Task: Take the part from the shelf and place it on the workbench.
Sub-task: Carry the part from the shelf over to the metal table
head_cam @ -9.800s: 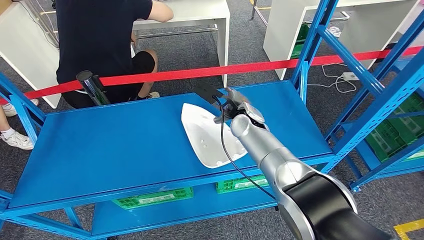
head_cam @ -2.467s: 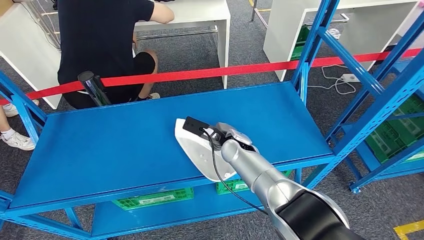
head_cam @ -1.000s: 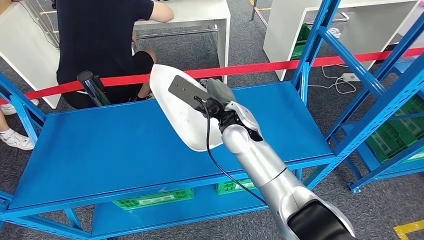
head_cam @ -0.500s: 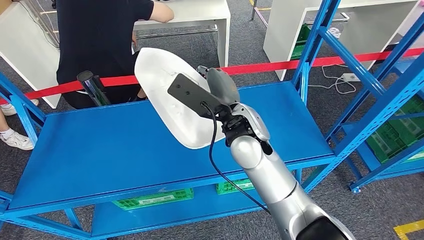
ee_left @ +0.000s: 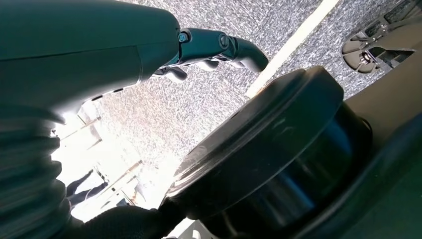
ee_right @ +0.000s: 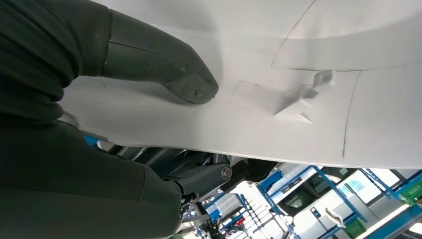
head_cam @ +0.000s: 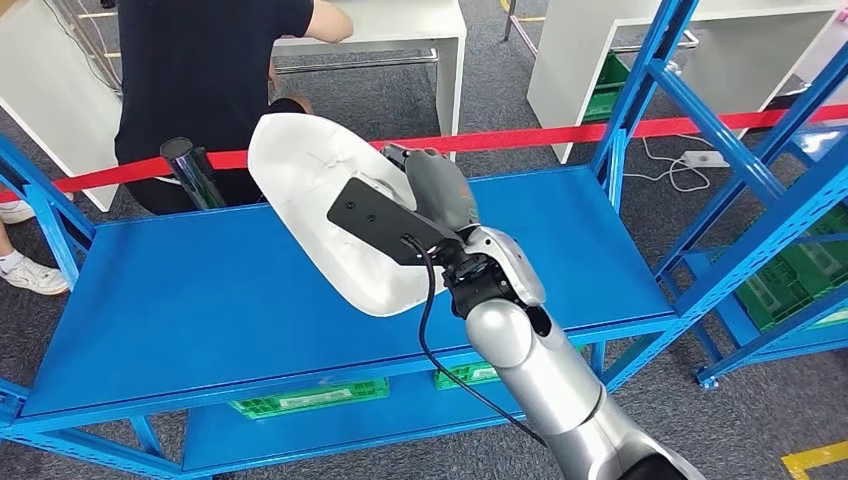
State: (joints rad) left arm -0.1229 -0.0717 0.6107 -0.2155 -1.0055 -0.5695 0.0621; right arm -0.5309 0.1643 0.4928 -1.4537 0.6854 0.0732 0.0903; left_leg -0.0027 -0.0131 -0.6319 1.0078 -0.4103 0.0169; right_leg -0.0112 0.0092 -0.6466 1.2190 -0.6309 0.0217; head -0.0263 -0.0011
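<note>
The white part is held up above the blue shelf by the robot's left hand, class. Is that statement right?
Not quite. The right hand holds the white part, as the head view shows. The rest stands: the part is lifted above the blue shelf.

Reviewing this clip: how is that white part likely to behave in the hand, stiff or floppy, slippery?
The white part, held near one edge by the right hand, keeps its curved shape clear of the blue shelf, so it is probably stiff and fairly light. Its smooth surface under the thumb may slip.
</note>
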